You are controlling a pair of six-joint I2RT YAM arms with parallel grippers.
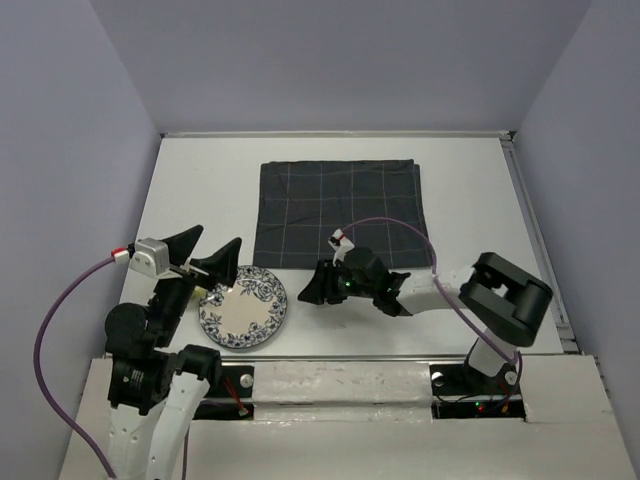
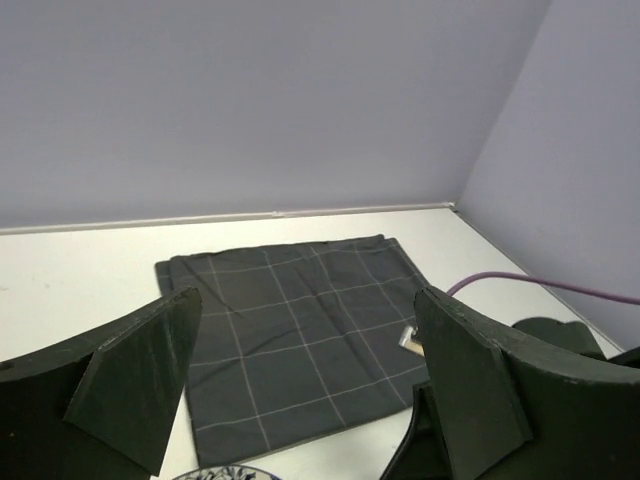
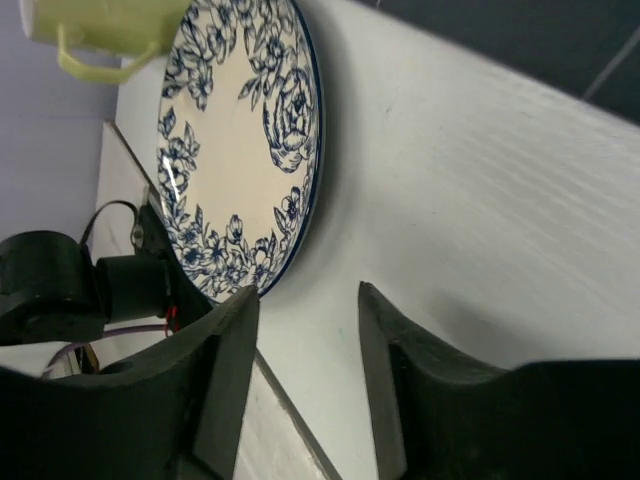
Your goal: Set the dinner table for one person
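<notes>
Left to right: the left pincer (image 1: 218,240) hangs with its jaws spread wide and nothing between them. It sits above the far-left rim of a blue-flowered plate (image 1: 243,307), which lies flat on the white worktop (image 1: 200,180) directly beneath and slightly to the right of that pincer. The right wrist view shows a pale yellow-green mug (image 3: 100,25) at the plate's rim on the side away from the right pincer; whether it stands on the plate or just beside it cannot be told. A dark checked cloth (image 1: 340,213) lies spread flat ahead and to the right of the left pincer, and just beyond the right pincer (image 1: 312,284). The cloth's longer side runs across the worktop, and its near-left corner meets the plate's far rim. The right pincer sits low, pointing leftward at the plate's near-right rim, jaws parted and empty, close to the rim but not touching it. The plate is round and offers no preferred axis. Both pincers are close to it, but the right one, level with the rim, appears better placed to grip it, and the cloth lies nearer that arm.
</notes>
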